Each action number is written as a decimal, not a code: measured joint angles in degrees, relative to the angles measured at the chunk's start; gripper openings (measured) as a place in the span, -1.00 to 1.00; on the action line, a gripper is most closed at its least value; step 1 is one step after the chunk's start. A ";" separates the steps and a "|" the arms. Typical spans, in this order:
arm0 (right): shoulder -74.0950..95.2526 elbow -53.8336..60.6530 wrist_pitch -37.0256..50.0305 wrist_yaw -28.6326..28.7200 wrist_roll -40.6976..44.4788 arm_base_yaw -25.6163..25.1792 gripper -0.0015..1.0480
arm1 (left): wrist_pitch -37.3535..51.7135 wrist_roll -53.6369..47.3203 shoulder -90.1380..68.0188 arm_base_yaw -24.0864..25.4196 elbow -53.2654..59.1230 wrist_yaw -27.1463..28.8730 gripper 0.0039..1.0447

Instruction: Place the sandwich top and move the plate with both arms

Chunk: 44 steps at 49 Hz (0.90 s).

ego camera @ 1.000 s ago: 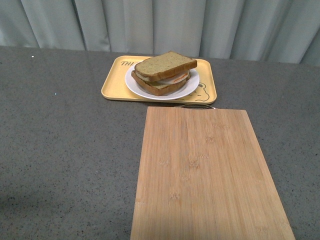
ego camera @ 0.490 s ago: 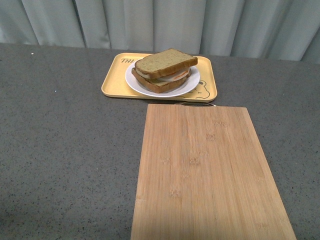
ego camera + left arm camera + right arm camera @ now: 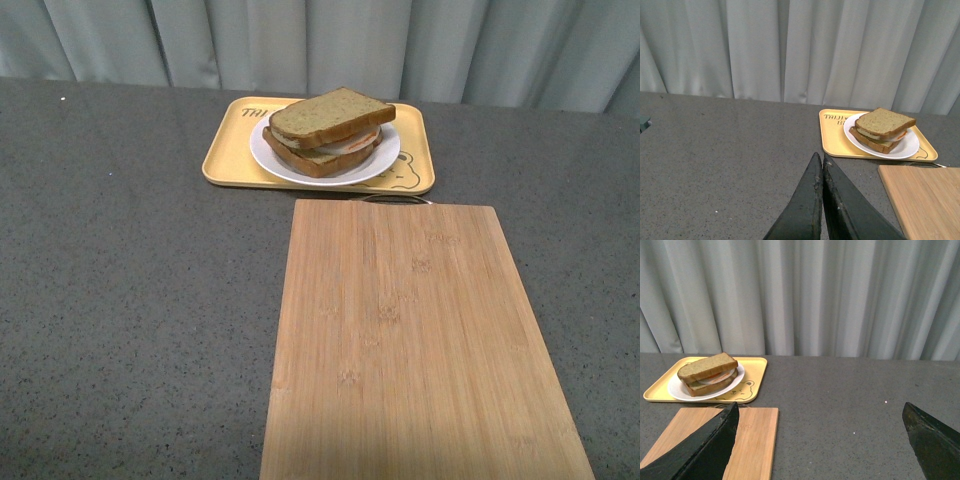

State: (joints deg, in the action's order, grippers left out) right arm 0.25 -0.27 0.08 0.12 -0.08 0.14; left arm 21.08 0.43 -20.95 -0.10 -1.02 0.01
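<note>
Here the sandwich top (image 3: 333, 115) lies flat on the stacked sandwich, resting on the white-and-orange filling above the lower slice (image 3: 322, 160); its rounded end points toward the left of the front view. The sandwich sits on the plate (image 3: 380, 168), and the plate sits inside the yellow tray (image 3: 222, 160), which lies on the grey surface (image 3: 130, 290) near the pale curtain (image 3: 300, 45). Just in front of the tray, closer to the robot, lies a wooden cutting board (image 3: 410, 340); its far edge comes close to the tray's near rim, where a thin metal loop shows.

Neither arm appears in the front view. In the left wrist view the left end effector (image 3: 822, 162) has its two dark fingers pressed together with nothing between them, hanging over bare surface well away from the tray. In the right wrist view the right end effector (image 3: 821, 412) has its fingers spread wide apart and holds nothing, well apart from the sandwich.
</note>
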 joint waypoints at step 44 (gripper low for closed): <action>0.00 0.00 0.00 0.00 0.00 0.00 0.82 | -20.94 0.00 20.61 0.00 -0.02 0.00 -0.84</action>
State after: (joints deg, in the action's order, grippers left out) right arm 0.25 -0.27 0.08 0.12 -0.08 0.14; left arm 0.14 0.43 -0.34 -0.10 -1.04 0.01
